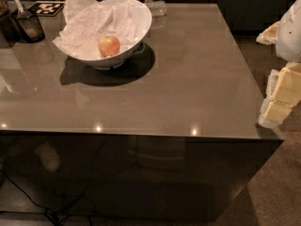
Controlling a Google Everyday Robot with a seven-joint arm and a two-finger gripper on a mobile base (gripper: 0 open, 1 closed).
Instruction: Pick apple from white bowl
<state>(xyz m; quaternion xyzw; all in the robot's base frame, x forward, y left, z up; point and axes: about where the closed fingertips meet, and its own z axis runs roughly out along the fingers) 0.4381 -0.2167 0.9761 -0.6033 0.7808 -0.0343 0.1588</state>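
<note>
Yellow-orange apple (109,45) in white bowl (145,14) (paper-lined), tool (281,98) at far right, well apart, state unclear

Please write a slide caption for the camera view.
Apple lies in white bowl on table; gripper at right edge, apart.

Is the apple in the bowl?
In. The apple sits on the paper inside the white bowl. The gripper is far right, beside the table.

apple (109,45): small, round, yellow-orange with red, sits on crumpled paper in bowl | white bowl (143,22): big, upright, table's far left | gripper (277,100): right edge, well apart
</note>
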